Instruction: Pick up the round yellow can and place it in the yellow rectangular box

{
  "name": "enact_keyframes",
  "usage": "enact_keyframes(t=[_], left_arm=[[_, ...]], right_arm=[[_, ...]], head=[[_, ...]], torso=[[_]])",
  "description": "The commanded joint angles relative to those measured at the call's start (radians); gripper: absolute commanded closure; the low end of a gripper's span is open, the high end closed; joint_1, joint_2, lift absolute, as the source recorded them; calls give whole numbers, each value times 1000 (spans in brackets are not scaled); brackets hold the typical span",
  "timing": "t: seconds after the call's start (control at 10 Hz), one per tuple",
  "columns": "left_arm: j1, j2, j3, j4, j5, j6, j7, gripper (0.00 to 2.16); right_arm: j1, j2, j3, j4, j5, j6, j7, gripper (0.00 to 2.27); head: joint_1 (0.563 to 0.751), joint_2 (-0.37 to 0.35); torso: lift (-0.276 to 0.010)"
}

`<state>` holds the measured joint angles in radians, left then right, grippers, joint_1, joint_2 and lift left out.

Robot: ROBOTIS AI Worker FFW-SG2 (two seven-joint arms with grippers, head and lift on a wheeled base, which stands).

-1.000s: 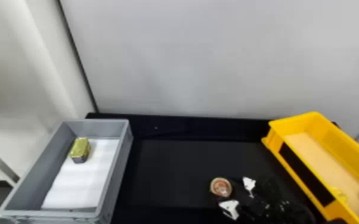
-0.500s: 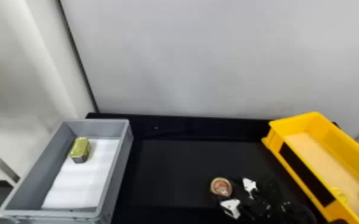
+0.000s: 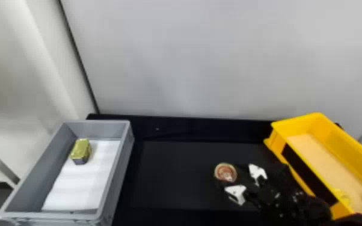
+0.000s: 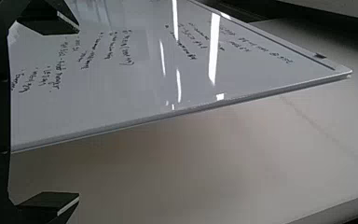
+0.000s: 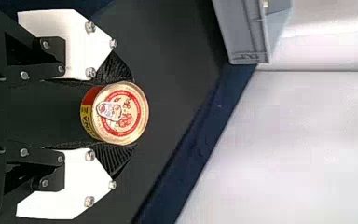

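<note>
1. The right gripper [image 3: 230, 176] there has its fingers clamped on the round yellow can [image 3: 225, 172], well in from the desk's [image 3: 174, 174] far edge.
2. The left gripper's [image 4: 79, 113] fingers stand apart.

I look down on a flat black surface [image 3: 171, 180], with a dark border strip [image 3: 207, 127] running along its far edge and a tiny pale speck [image 3: 157, 129] on that strip. On my left, an open grey box [image 3: 121, 171] sits along the left edge, its far end near the far left corner. On my right, an open yellow box [image 3: 303, 126] stands at a slant, its far end close to the far right corner and a black panel [image 3: 308, 174] on the side wall facing the middle.
</note>
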<state>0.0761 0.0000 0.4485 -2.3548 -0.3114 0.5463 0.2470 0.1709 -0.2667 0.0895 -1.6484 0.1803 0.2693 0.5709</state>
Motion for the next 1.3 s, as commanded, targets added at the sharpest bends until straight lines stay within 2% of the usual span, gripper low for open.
enact_keyframes(t=[0.0,0.3,0.7,1.2], left_arm=[[1,-3,0,2,0,0,0,30],[-1,-3,-3,3,0,0,0,30],[1,-3,-2,3,0,0,0,30],[1,-3,-2,3,0,0,0,30]], right_arm=[[15,-9,-27,-136,-25,35,2,714],[15,-9,-68,-252,-31,54,-11,713],[44,-8,-183,-366,15,97,-38,713],[49,3,-335,-353,96,67,-64,713]], head=[[694,14],[694,14],[694,14],[694,14]], torso=[[-61],[-61],[-61],[-61]])
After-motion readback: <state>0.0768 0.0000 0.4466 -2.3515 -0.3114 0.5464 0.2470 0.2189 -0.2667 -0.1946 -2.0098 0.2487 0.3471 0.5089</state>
